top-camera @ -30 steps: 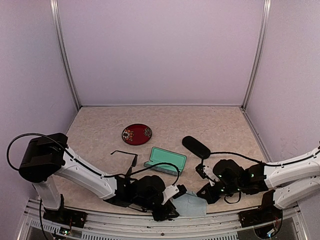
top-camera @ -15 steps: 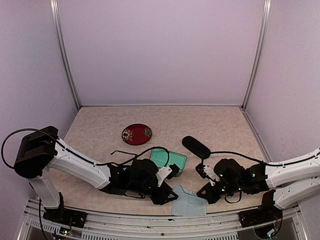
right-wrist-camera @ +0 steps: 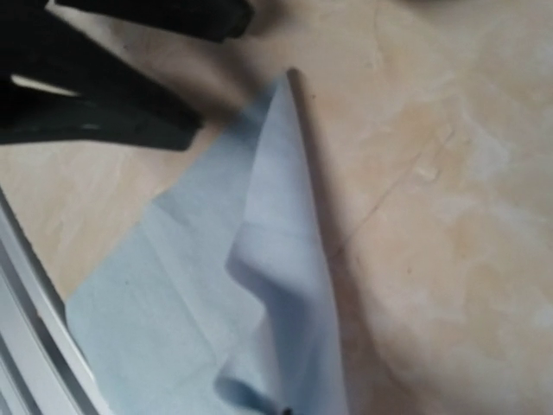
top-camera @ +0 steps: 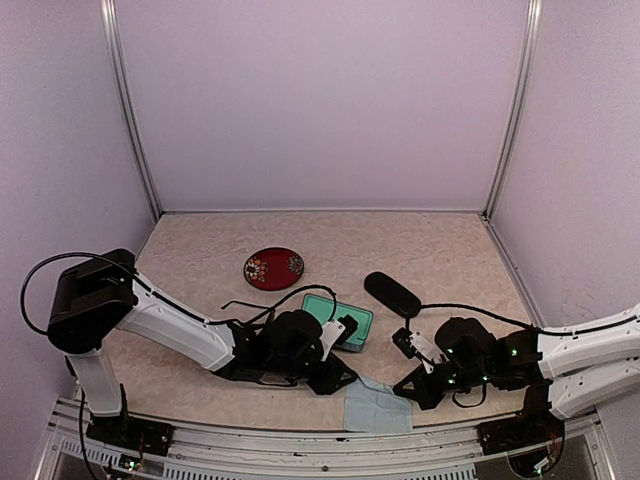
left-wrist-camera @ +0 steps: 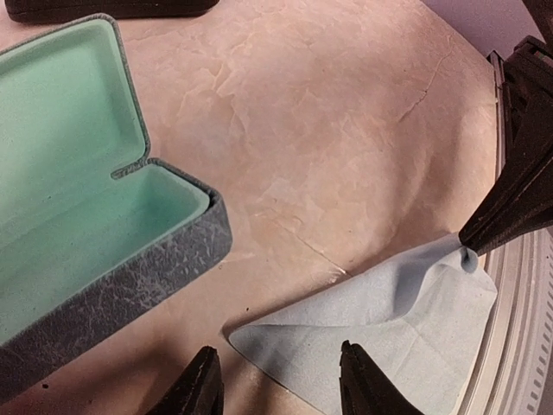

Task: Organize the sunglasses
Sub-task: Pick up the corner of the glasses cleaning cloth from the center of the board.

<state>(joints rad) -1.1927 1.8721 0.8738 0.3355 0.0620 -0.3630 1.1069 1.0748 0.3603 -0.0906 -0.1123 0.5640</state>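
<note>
One sunglasses pair [top-camera: 238, 303], we are guessing, is light and easy to break (hold its middle); left gripper [left-wrist-camera: 278, 385] is hanging half-open, right gripper [left-wrist-camera: 472, 245] pinching cloth [left-wrist-camera: 389, 320].

The left arm [top-camera: 185, 335] covers most of the thin black sunglasses [top-camera: 236, 302] from overhead, leaving only a sliver of frame in sight. In the left wrist view the open case [left-wrist-camera: 104, 259] runs off the left and bottom edges, the black oval case [left-wrist-camera: 104, 9] is clipped at the top, and the blue cloth [left-wrist-camera: 389, 320] at the bottom. The right wrist view is soft. The right hand [left-wrist-camera: 471, 242] shows there only as a dark speck at the lower edge. The red dish [top-camera: 273, 268] has a pattern too small to read.
</note>
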